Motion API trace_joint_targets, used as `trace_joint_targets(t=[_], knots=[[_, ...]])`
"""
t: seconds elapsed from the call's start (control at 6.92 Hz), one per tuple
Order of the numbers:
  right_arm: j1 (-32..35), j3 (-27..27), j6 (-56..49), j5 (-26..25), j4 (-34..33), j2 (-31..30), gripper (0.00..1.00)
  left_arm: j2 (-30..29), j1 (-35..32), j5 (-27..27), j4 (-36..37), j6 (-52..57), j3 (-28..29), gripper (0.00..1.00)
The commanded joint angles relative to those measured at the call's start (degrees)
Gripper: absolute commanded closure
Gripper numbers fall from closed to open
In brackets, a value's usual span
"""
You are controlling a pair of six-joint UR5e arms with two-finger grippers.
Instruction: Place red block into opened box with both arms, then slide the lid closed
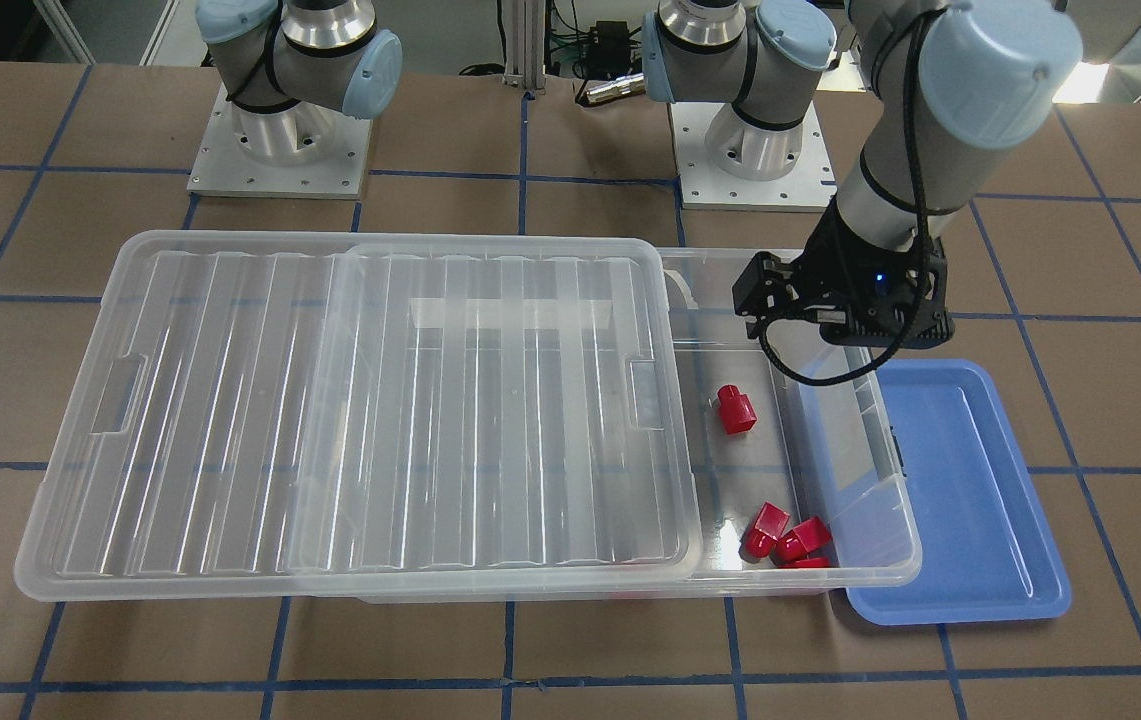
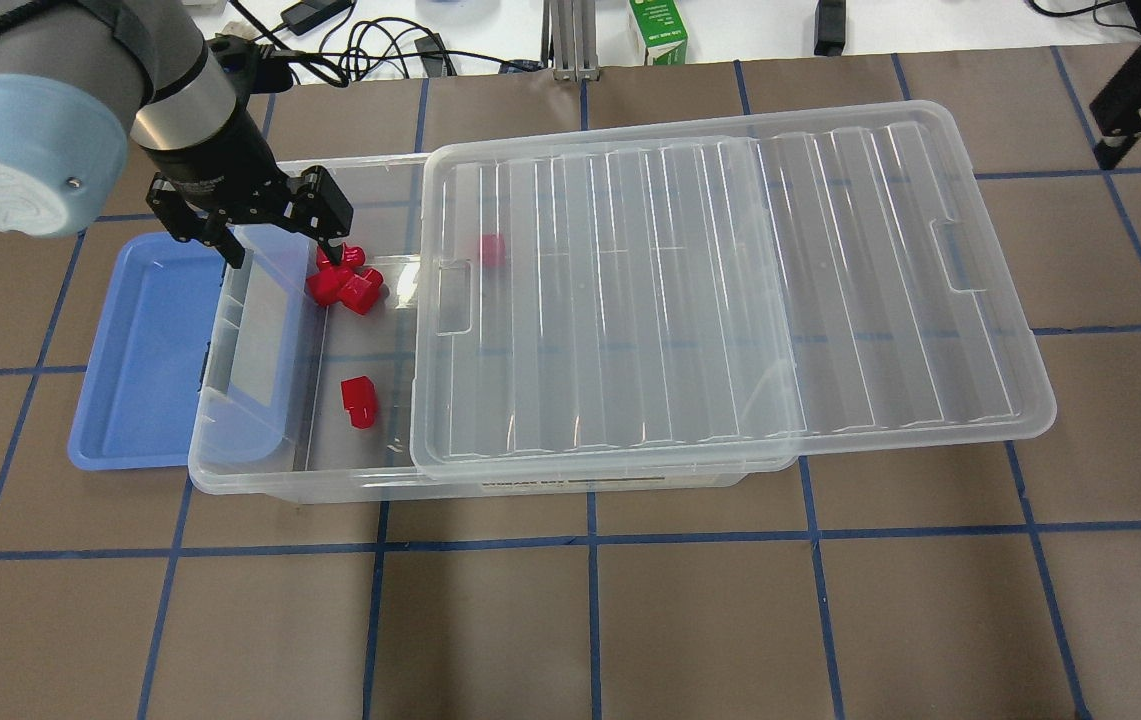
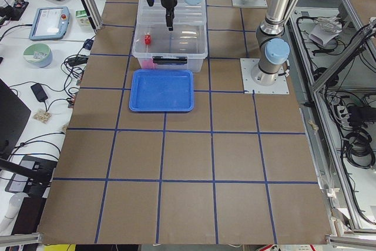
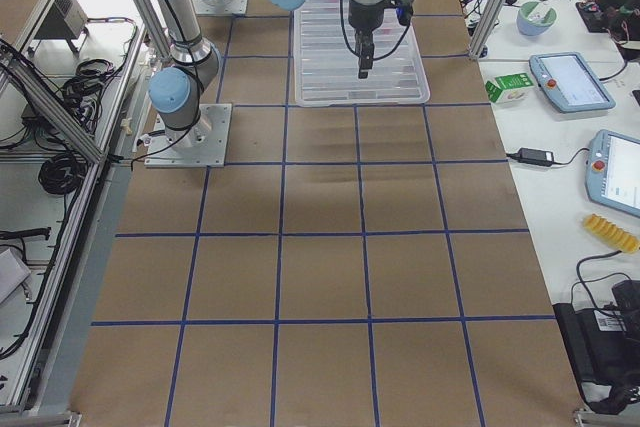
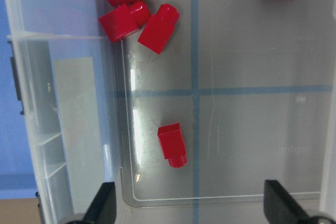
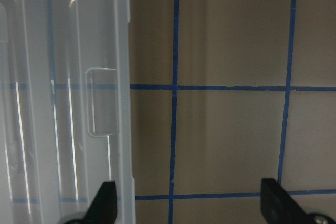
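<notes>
The red block (image 2: 360, 401) (image 1: 735, 409) lies alone on the floor of the clear box (image 2: 260, 484), in its uncovered end. My left gripper (image 2: 280, 255) hovers open and empty above that end. In the left wrist view the red block (image 5: 172, 145) lies ahead of the spread fingertips (image 5: 105, 208). The lid (image 2: 730, 300) (image 1: 360, 410) rests on the box, slid sideways and overhanging the far end. My right gripper (image 6: 189, 208) is open and empty above the table, beside the lid's (image 6: 63, 103) handle end.
A bunch of like red pieces (image 2: 345, 285) (image 5: 136, 14) sits in the box's uncovered corner, right by my left gripper. One more red piece (image 2: 493, 249) shows under the lid. A shallow blue tray (image 2: 140, 350) (image 1: 970, 500) lies beside the box's open end.
</notes>
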Motion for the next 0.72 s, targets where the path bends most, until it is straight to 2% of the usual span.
trace_joint_targets(t=[0.0, 0.14, 0.29, 0.43, 0.58], knots=[[-2.86, 3.75, -2.45, 0.29, -0.15, 0.46, 0.04, 2.92, -0.39, -0.04, -1.16, -0.06, 0.87, 0.0], [-2.78, 8.83, -2.27, 2.82, -5.46, 1.24, 0.09, 3.8, -0.47, -0.56, -0.99, 0.03, 0.87, 0.0], [-2.86, 15.66, -2.19, 2.93, -17.44, 4.04, 0.02, 3.9, -0.65, -0.13, -1.07, 0.03, 0.09, 0.0], [-2.78, 20.34, -2.27, 3.2, -25.65, 5.11, 0.01, 4.16, -0.39, 0.05, -1.33, 0.11, 0.08, 0.0], [-2.86, 21.87, -2.19, 3.2, -26.43, 5.12, 0.01, 3.9, -0.47, 0.05, -2.47, 0.12, 0.86, 0.0]])
